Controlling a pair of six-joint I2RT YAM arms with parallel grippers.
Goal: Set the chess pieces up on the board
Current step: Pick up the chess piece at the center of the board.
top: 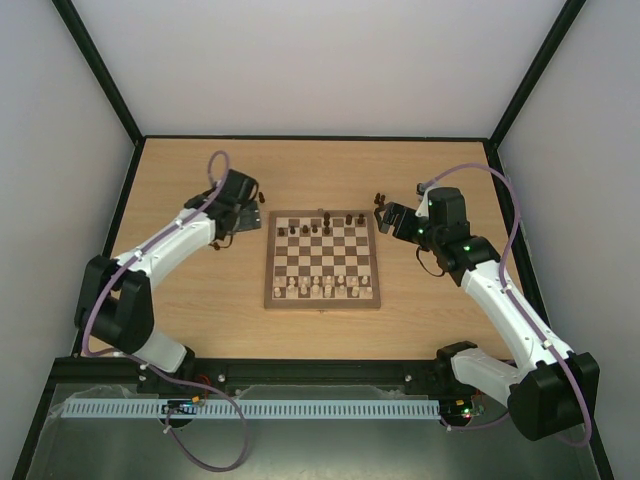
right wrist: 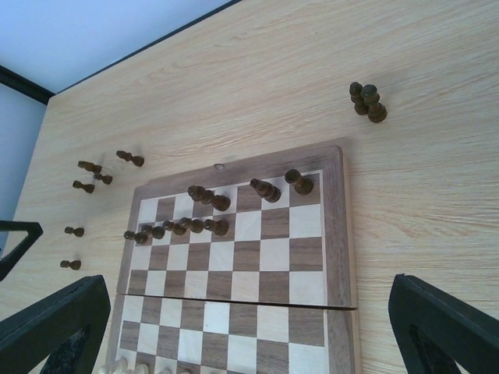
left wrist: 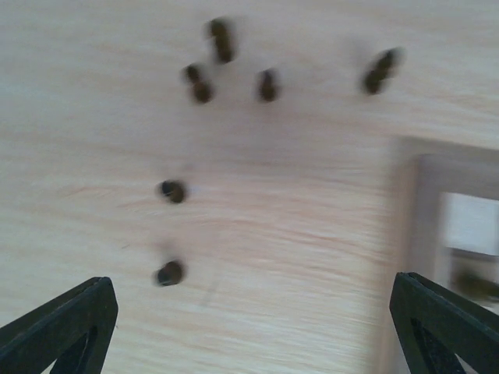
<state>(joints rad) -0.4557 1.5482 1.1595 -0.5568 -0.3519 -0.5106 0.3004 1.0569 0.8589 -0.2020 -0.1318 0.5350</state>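
Pale wood table, white walls on three sides, dark frame at the edges. Board lies flat mid-table between the two arms. Dark chess pieces partly placed: a short row of pawns on the far side's second rank, filling only its left part in the right wrist view, plus a few taller ones spread along the back rank. Pale pieces line the near edge. Loose dark pieces lie on the table off the board's far left corner, well scattered; a tight pair stands off the far right corner. Left gripper is beside the board's far left corner, over the scattered ones; its wrist view is blurred, but both fingers sit wide apart at the picture's edges, released, nothing between them, six dark pieces below on bare wood. Right gripper is just off the board's far right corner, jaws spread wide, empty, looking down across the far ranks.
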